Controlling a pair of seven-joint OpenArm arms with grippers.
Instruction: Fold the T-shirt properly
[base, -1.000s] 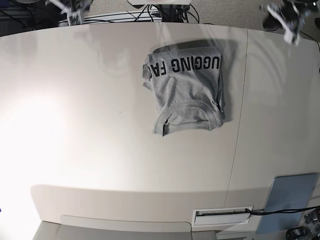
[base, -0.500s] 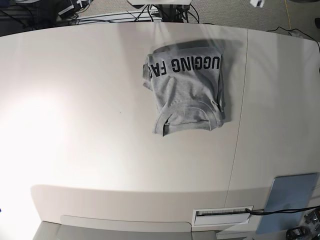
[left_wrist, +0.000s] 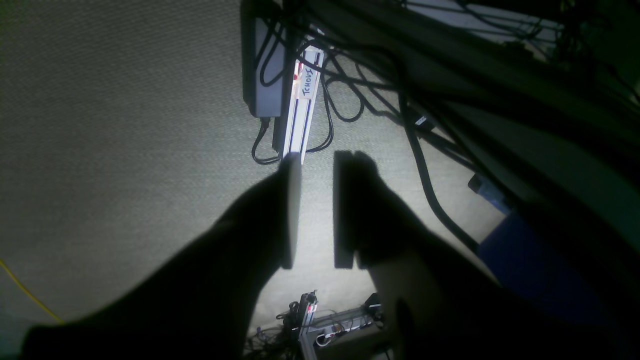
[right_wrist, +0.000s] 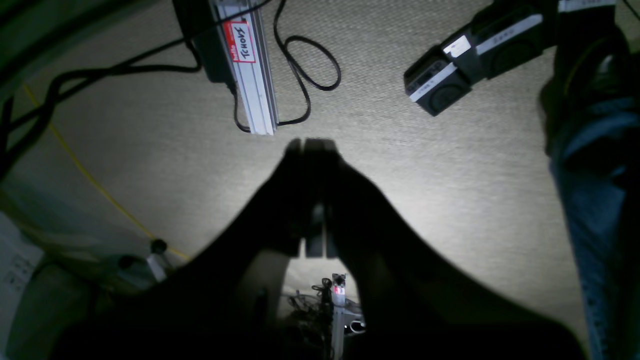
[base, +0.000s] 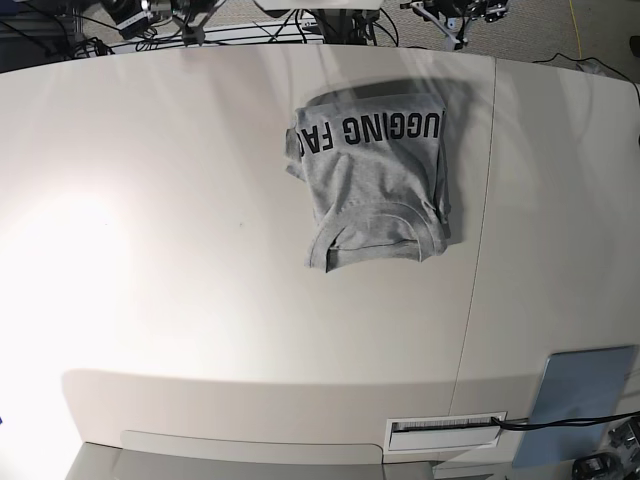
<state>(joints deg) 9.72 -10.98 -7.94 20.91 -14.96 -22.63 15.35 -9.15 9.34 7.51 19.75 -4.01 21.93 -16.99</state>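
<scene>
T-shirt (base: 372, 180) folded, bare table (base: 150, 250) around

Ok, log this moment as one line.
T-shirt: folded, on table | left hand: open, empty | right hand: shut, empty | both off table

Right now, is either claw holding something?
No. The left claw is open, the right claw shut on nothing, and the folded heather-grey cotton T-shirt lies untouched.
</scene>
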